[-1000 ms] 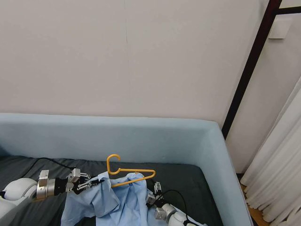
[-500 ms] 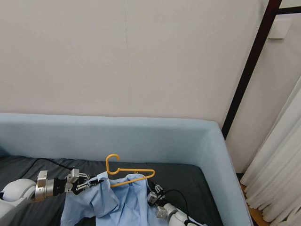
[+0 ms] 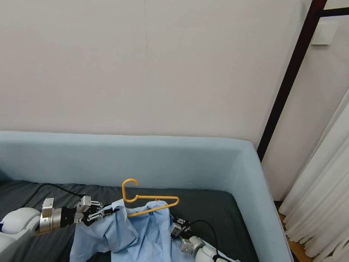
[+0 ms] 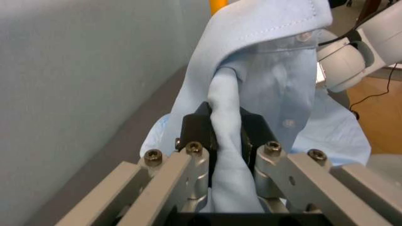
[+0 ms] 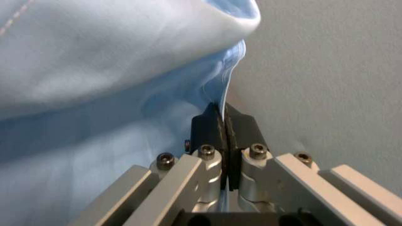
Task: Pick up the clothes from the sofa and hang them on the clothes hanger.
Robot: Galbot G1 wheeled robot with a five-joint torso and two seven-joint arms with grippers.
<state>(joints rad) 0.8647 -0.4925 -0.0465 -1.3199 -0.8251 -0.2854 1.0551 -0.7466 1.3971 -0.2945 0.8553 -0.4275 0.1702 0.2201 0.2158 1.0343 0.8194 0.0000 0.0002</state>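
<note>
Light blue shirt [image 3: 136, 236] is bunched over the near-middle of the pale blue sofa [image 3: 163, 155], orange hanger [image 3: 150, 202] poking through its collar, left end effector [image 3: 110, 210] clamped on a fabric fold, right end effector [image 3: 176, 227] pinched tight on the shirt's edge.
</note>
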